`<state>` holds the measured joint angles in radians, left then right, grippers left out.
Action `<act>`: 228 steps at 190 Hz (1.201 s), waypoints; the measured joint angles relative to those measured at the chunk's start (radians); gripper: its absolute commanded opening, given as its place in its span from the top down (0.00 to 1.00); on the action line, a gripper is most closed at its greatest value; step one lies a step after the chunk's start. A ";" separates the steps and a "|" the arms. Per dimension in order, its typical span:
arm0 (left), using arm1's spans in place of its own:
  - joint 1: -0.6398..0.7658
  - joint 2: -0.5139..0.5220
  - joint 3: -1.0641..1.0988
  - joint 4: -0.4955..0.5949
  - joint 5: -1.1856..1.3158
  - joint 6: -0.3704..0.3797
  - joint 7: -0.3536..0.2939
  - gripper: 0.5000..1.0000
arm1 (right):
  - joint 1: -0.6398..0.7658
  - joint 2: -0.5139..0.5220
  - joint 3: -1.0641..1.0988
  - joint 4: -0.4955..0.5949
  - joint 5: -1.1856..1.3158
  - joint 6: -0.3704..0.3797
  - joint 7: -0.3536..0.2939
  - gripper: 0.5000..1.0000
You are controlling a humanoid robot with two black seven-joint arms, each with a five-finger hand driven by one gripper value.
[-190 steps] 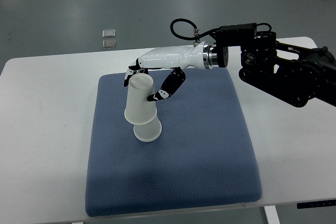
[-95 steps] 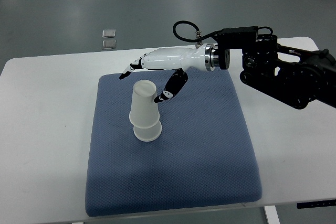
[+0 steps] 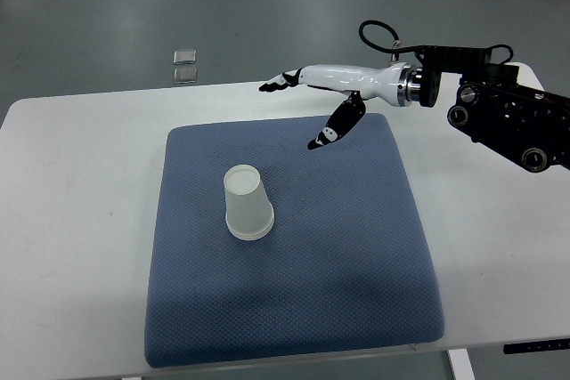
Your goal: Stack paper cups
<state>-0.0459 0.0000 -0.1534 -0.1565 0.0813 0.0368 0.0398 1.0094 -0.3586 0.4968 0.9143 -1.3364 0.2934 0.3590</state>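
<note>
Two white paper cups [image 3: 247, 205] stand upside down, one nested over the other, on the left middle of the blue mat [image 3: 338, 246]. My right hand [image 3: 298, 109] is open and empty, its fingers [image 3: 278, 84] spread, above the mat's far edge, well up and right of the cups. Its arm [image 3: 499, 109] comes in from the right edge. The left arm does not show.
The mat lies on a white table [image 3: 71, 184]. Two small clear squares [image 3: 185, 65] lie on the floor beyond the table's far edge.
My right hand let go of the upper cup, which dropped down over the lower one. The hand then pulled back to the right and up, away from the stack.
</note>
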 measured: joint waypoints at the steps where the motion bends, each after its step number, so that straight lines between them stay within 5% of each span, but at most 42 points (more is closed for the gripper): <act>1: 0.000 0.000 0.000 0.000 0.000 0.000 0.000 0.00 | -0.001 0.000 0.000 -0.006 0.008 -0.003 0.000 0.17; 41: 0.000 0.000 0.000 0.000 0.000 0.000 0.000 0.00 | -0.034 0.006 0.000 -0.242 0.413 -0.076 -0.032 0.17; 73: 0.000 0.000 0.000 0.000 0.000 0.000 0.000 0.00 | -0.072 0.018 -0.009 -0.332 0.685 -0.120 -0.067 0.17; 131: 0.000 0.000 0.000 0.000 0.000 0.000 0.000 0.00 | -0.153 0.028 -0.007 -0.345 1.009 -0.199 -0.077 0.17; 228: 0.000 0.000 0.000 0.000 0.000 0.000 0.000 0.00 | -0.190 0.087 0.072 -0.337 1.313 -0.204 -0.075 0.17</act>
<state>-0.0460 0.0000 -0.1534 -0.1565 0.0813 0.0368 0.0398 0.8196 -0.2720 0.5692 0.5769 -0.0232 0.0898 0.2839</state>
